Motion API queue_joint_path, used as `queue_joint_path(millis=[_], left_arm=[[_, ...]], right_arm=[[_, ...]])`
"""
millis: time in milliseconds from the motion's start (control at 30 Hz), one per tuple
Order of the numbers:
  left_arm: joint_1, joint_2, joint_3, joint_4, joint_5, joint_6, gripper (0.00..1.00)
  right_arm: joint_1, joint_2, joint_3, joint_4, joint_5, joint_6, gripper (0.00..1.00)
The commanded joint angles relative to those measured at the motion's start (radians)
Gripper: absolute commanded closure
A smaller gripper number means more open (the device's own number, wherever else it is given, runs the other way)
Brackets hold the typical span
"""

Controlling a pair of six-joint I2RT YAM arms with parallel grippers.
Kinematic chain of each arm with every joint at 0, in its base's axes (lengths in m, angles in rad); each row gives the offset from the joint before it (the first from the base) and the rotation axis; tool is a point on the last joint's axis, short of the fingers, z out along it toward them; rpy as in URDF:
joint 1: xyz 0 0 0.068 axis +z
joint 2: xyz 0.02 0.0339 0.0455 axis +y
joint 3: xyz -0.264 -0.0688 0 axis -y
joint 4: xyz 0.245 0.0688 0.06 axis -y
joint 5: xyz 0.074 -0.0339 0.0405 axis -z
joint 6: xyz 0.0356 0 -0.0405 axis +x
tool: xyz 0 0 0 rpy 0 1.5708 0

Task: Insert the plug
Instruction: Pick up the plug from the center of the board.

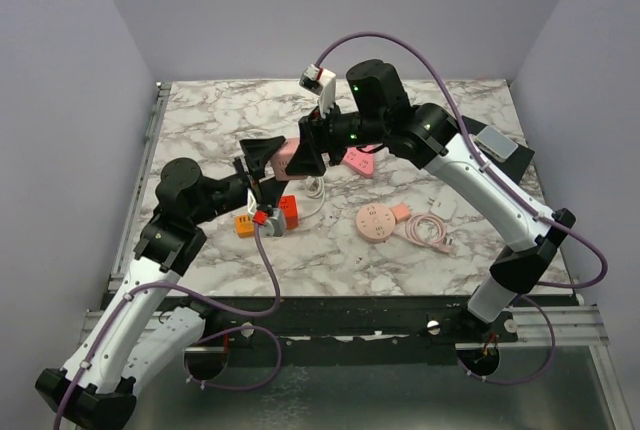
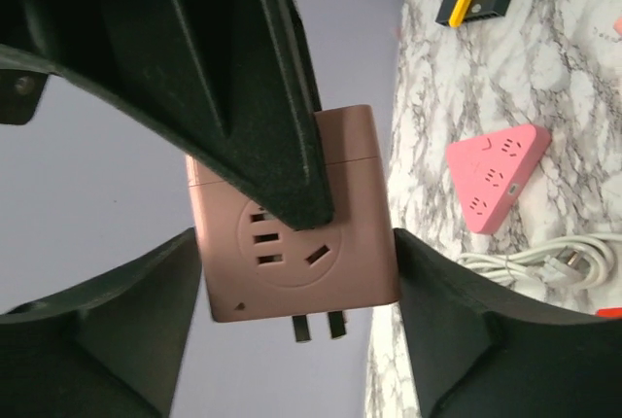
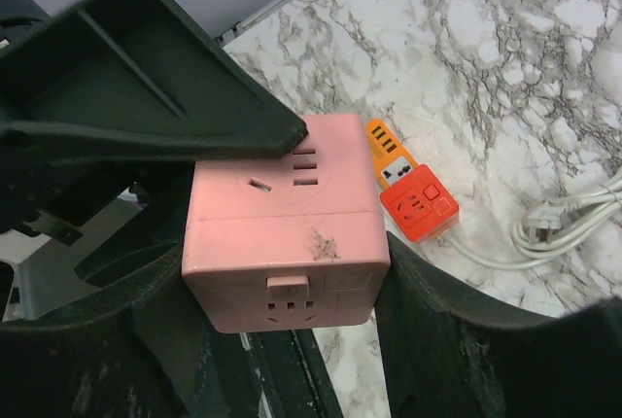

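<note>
Right hand (image 1: 312,155) was clamped on the pink cube plug (image 3: 282,243), one finger against each side, holding it in the air above the middle of the marble worktop (image 1: 200,120). Left hand (image 1: 262,158) met it from the opposite side, its fingers closing on two sides of the cube. From above, the two hands hid most of the cube. In each wrist view, a finger of the other hand covered part of the cube's socket face. Two metal prongs (image 2: 316,326) stuck out of one face, seen only from the left wrist. Below, an orange power strip (image 3: 413,194) lay on the worktop. A white cable (image 3: 573,224) ran off the frame edge. A pink triangular socket (image 2: 496,175) lay nearby.
</note>
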Motion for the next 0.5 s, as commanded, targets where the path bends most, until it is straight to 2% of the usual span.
queue_joint_path(millis=[0, 33, 67, 100, 133, 200, 233, 300, 400, 467], left_arm=[[-0.031, 0.029, 0.009, -0.04, -0.064, 0.054, 0.34], [-0.037, 0.035, 0.013, -0.04, -0.066, 0.053, 0.42], [-0.042, 0.038, 0.014, -0.04, -0.071, 0.053, 0.62], [-0.047, 0.042, 0.015, -0.039, -0.074, 0.051, 0.76], [-0.051, 0.047, 0.015, -0.04, -0.079, 0.048, 0.85], [-0.059, 0.053, 0.018, -0.037, -0.095, 0.03, 0.96], [-0.062, 0.055, 0.021, -0.027, -0.103, 0.008, 0.99], [-0.064, 0.059, 0.023, 0.001, -0.118, -0.053, 1.0], [-0.065, 0.062, 0.02, 0.061, -0.141, -0.151, 1.0], [-0.065, 0.063, 0.022, 0.085, -0.145, -0.192, 1.0]], right_arm=[[-0.001, 0.018, 0.009, -0.027, -0.001, 0.019, 0.8], [0.0, 0.019, 0.005, -0.021, -0.005, 0.02, 0.74], [0.001, 0.019, -0.003, -0.012, -0.006, 0.025, 0.67], [-0.001, 0.016, -0.013, 0.003, -0.001, 0.031, 0.59], [0.0, 0.011, -0.026, 0.02, 0.006, 0.037, 0.51], [0.0, -0.006, -0.061, 0.064, 0.022, 0.049, 0.33], [0.001, -0.019, -0.085, 0.095, 0.039, 0.062, 0.21], [0.0, -0.059, -0.153, 0.178, 0.081, 0.093, 0.08], [-0.001, -0.128, -0.282, 0.336, 0.142, 0.159, 0.04], [0.0, -0.152, -0.334, 0.397, 0.161, 0.194, 0.1]])
